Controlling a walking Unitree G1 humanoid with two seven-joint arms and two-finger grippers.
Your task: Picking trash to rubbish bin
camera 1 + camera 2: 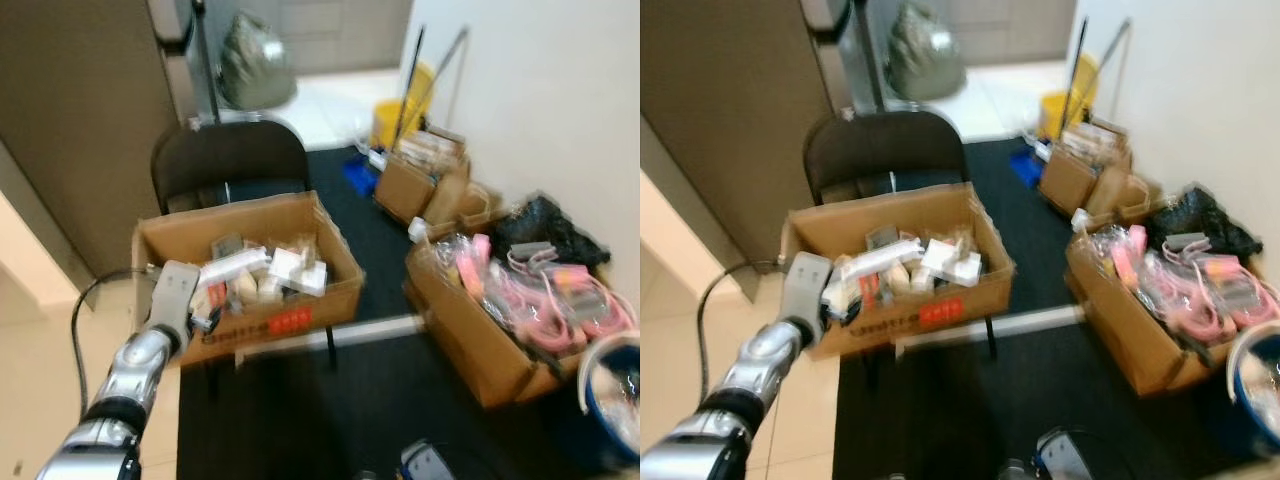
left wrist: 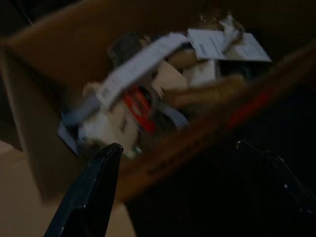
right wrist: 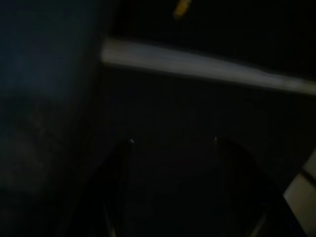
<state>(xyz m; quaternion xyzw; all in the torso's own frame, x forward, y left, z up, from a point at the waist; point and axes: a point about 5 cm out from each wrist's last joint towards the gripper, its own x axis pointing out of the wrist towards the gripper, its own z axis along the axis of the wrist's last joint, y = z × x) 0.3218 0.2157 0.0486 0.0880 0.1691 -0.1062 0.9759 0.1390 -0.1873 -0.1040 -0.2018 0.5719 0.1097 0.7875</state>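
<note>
My left gripper (image 2: 187,163) is wide open, empty, at the box (image 1: 330,300); its trash (image 1: 235,268) looks light, so I grip an edge.

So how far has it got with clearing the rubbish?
Some rubbish looks binned already. The left gripper is open, reaching at the front edge of the cardboard box on the chair, holding nothing. All the packets and papers inside are left to pick. The right gripper hangs idle.

A brown cardboard box (image 1: 255,290) bears a red label on its front wall and holds white packets with something orange-red, blurred. The chair (image 1: 228,160) is black. Pink cables (image 1: 560,295) fill another brown box (image 1: 480,345). The mop bucket (image 1: 395,120) is yellow.
</note>
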